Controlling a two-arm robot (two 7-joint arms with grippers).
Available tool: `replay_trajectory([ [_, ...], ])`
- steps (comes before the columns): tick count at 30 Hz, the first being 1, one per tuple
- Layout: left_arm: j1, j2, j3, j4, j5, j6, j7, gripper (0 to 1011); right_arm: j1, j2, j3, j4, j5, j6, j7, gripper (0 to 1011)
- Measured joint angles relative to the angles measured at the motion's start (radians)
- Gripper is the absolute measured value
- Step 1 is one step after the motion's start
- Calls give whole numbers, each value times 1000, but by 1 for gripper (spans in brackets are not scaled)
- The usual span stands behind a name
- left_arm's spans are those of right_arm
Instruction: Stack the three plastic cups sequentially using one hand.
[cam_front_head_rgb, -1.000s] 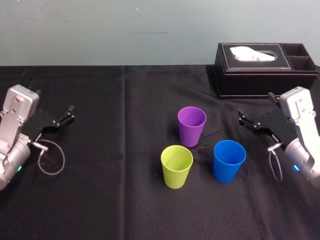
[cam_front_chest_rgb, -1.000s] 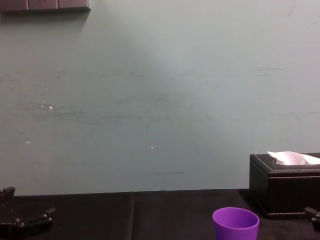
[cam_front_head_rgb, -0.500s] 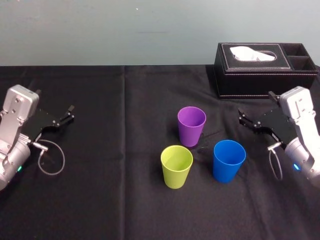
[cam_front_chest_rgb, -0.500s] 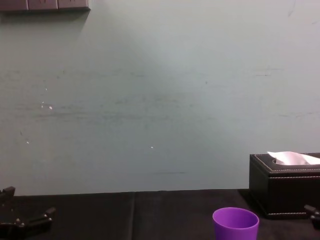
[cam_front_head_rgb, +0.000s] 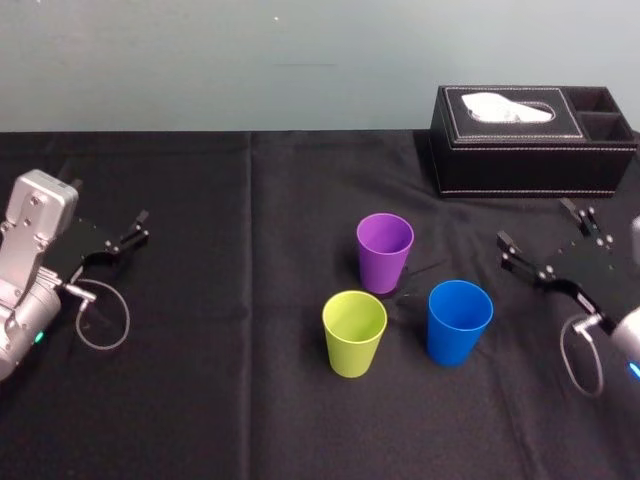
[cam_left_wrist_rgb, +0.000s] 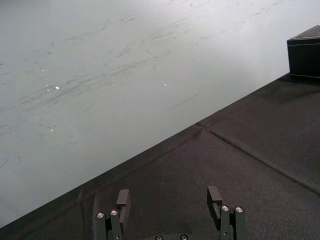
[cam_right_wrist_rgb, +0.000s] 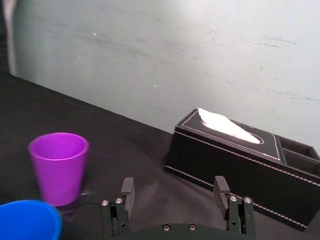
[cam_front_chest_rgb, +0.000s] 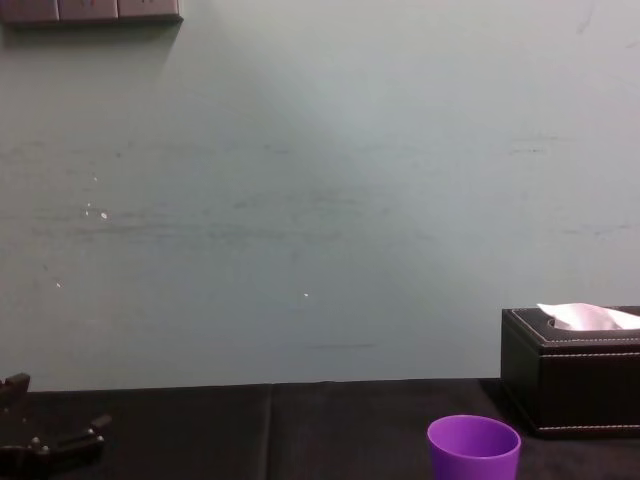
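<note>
The right gripper (cam_front_head_rgb: 533, 224), its fingers spread wide and holding nothing, hangs near the blue cup (cam_front_head_rgb: 459, 320), which stands on the bench (cam_front_head_rgb: 250, 400) near the yellow-green cup (cam_front_head_rgb: 354, 332), with the purple cup (cam_front_head_rgb: 385, 250) close behind. It should probably pinch the blue cup's wall gently and lift straight up, without knocking the neighbours. The tissue box (cam_front_head_rgb: 530, 140) stands farther back; the left gripper (cam_front_head_rgb: 133, 232) rests far left, fingers also apart.
</note>
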Motion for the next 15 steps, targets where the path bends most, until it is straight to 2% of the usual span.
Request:
replay_trajectory([
  [8, 0, 0, 0, 0, 0, 0, 0, 1011, -164, 70, 79, -97, 150, -72, 125, 1000],
  [13, 0, 0, 0, 0, 0, 0, 0, 1011, -236, 96, 104, -130, 195, -90, 177, 1000],
  [15, 0, 0, 0, 0, 0, 0, 0, 1011, -264, 107, 109, -144, 198, -93, 194, 1000],
])
